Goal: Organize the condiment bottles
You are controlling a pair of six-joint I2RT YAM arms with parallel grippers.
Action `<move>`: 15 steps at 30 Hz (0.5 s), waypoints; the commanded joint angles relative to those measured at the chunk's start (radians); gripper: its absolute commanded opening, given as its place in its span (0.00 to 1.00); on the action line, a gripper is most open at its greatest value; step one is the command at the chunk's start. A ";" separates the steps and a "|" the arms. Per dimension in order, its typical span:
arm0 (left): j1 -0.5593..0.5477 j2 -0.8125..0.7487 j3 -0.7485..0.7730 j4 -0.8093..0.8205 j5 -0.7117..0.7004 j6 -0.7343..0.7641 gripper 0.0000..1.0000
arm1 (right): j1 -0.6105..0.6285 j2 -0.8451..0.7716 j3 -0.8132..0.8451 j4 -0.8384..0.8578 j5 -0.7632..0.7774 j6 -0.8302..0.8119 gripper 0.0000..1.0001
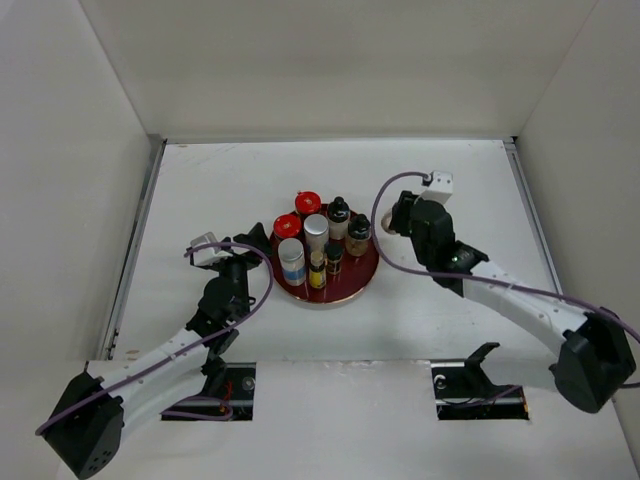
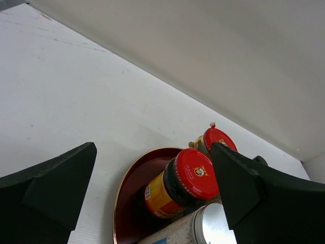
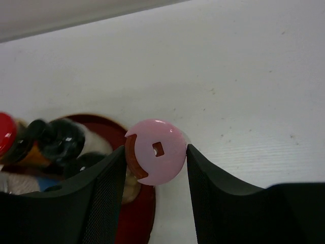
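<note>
I look down on a white table [image 1: 200, 190] boxed in by white walls [image 1: 300, 70]. Both arms reach in from its near edge, where two cut-outs [image 1: 480, 395] are sunk. At the table's middle sits a round dark red tray [image 1: 350, 288].

My left gripper [image 2: 152, 152] hangs just left of the tray. Its jaws are spread as wide as they go and hold nothing. My right gripper [image 3: 155, 149] is at the tray's right rim, its jaws closed in on the pink-capped bottle [image 3: 170, 152] with one finger pressed to each side of the cap.

The other bottles stand packed close together on the tray:
- At the back and left are two red-lidded jars [image 1: 308, 203].
- Beside them are two white cylinders [image 1: 316, 228], the nearer one with a blue band.
- To the right are two black-capped bottles [image 1: 339, 212].
- At the front is a slim yellow-labelled bottle [image 1: 317, 272], with a small dark one just beside it.

From the left wrist I see two red lids, the nearer with a small printed emblem, and an orange label with a blue mark below it. I can read no writing on either. That gripper's right finger hides part of the farther jar.

The pink cap has a square hole at its centre and a notch showing brown beneath. The right fingers hide the bottle's body and any label. The bottle hangs in the air, clear of the tray.

Purple cables [image 1: 270, 282] loop off both wrists.
</note>
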 commanded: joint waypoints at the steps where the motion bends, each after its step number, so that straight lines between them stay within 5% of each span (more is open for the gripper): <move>1: 0.007 0.000 0.008 0.040 0.006 -0.011 1.00 | 0.082 -0.086 -0.059 -0.063 0.078 0.021 0.48; 9: 0.030 0.023 0.016 0.039 0.007 -0.008 1.00 | 0.224 -0.199 -0.085 -0.197 0.052 0.109 0.47; 15: 0.039 0.053 0.031 0.039 -0.010 -0.002 1.00 | 0.357 -0.175 -0.102 -0.087 0.022 0.138 0.47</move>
